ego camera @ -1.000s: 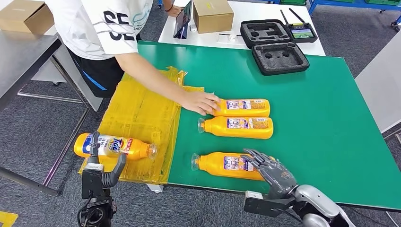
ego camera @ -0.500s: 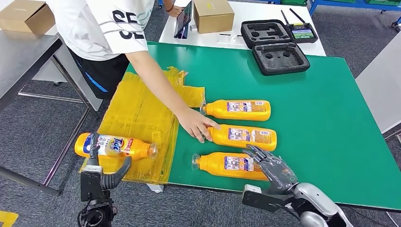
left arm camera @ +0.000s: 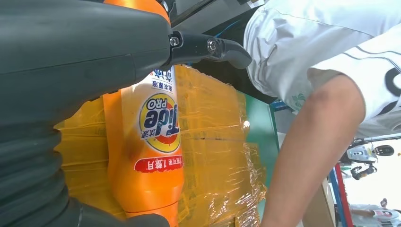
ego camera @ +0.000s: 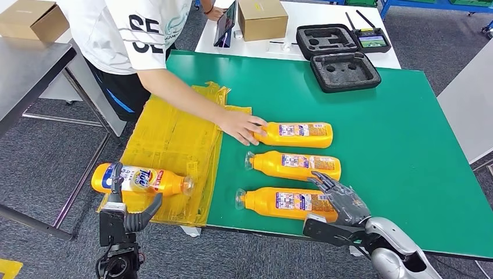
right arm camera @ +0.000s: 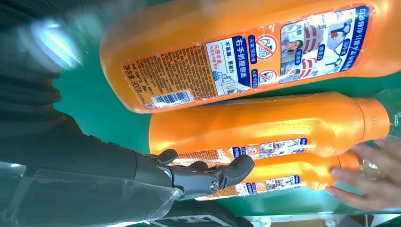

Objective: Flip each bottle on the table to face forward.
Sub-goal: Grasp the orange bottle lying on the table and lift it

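Three orange bottles lie on their sides on the green table [ego camera: 395, 133], back labels up: a far one [ego camera: 296, 134], a middle one [ego camera: 296, 165] and a near one [ego camera: 279, 201]. My right hand [ego camera: 343, 203] hovers with its fingers spread at the near bottle's base end, holding nothing; in the right wrist view its fingers [right arm camera: 203, 175] are apart from the near bottle [right arm camera: 246, 52]. A fourth bottle [ego camera: 136, 179] lies on the yellow sheet [ego camera: 174, 139] with its Tide label up. My left hand [ego camera: 125, 212] has fingers over that bottle's base end [left arm camera: 151, 132] and its thumb spread below.
A person stands at the table's far left, one hand [ego camera: 244, 125] on the far bottle's neck. A black foam case [ego camera: 343, 71], a cardboard box [ego camera: 261, 18] and a tablet [ego camera: 225, 24] stand at the back. The green table's right end is bare.
The person's hand went from the far bottle to the middle one, nudged it, and is back at the far bottle's neck. My right hand drifted slightly forward. My left thumb spread lower.
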You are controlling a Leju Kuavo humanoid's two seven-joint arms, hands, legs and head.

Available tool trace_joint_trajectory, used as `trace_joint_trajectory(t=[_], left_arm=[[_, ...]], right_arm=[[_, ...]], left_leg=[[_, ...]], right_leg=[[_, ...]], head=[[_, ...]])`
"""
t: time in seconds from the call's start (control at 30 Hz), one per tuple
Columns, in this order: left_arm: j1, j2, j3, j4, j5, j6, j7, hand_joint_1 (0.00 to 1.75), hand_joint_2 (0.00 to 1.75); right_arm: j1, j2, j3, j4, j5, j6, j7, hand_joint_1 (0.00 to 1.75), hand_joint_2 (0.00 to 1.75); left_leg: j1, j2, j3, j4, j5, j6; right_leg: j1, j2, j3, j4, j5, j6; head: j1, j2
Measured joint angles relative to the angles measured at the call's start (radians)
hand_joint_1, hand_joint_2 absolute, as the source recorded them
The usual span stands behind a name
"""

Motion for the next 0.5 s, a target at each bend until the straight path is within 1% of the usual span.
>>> trace_joint_trajectory(t=[0.27, 0.5], left_arm=[[0.0, 0.0, 0.0, 0.003, 0.009, -0.001, -0.002, 0.0, 1.75], [0.0, 0.0, 0.0, 0.014, 0.023, -0.004, -0.009, 0.0, 1.75]], right_arm=[[-0.015, 0.013, 0.0, 0.025, 0.001, -0.003, 0.0, 0.0, 1.75], [-0.099, 0.079, 0.004, 0.15, -0.002, -0.002, -0.012, 0.0, 1.75]], left_leg=[[0.0, 0.0, 0.0, 0.0, 0.0, 0.0], [0.0, 0.0, 0.0, 0.0, 0.001, 0.0]], right_leg=[[0.0, 0.0, 0.0, 0.0, 0.0, 0.0], [0.0, 0.0, 0.0, 0.0, 0.0, 0.0]], head=[[0.0, 0.0], [0.0, 0.0]])
